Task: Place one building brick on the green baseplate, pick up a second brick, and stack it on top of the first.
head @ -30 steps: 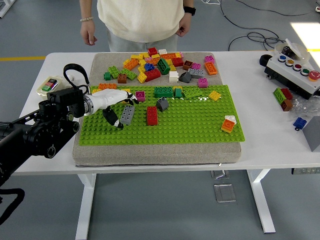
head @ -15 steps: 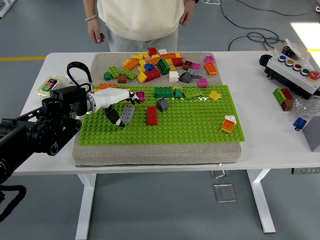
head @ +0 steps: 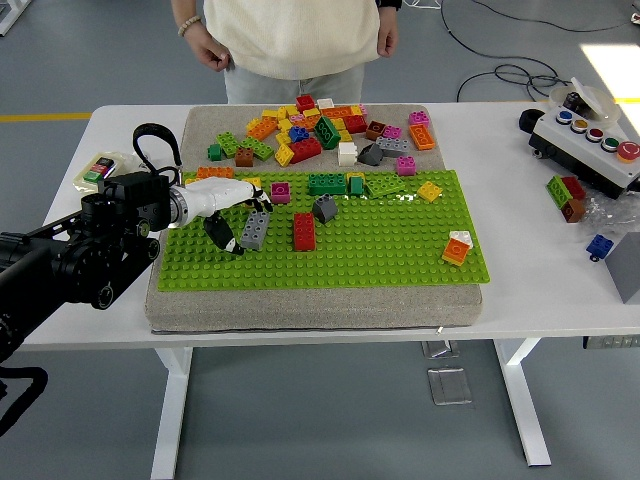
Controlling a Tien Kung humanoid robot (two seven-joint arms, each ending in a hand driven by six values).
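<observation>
The fingers (head: 232, 232) of the left hand (head: 222, 205) are spread and curled downward over the left end of the green baseplate (head: 390, 250), gripping nothing; their tips sit just beside a grey brick (head: 255, 229) lying flat there, though I cannot tell whether they touch it. A red brick (head: 304, 231) stands a little further right on the plate, with a dark grey piece (head: 324, 208) and a green brick (head: 326, 184) nearer its far edge. An orange brick (head: 456, 248) sits toward the plate's right edge. A loose pile of bricks (head: 320, 130) lies on the grey mat (head: 300, 310) beyond the plate. A person (head: 295, 40) stands at the bench's (head: 540, 290) far side, hands held at the waist.
</observation>
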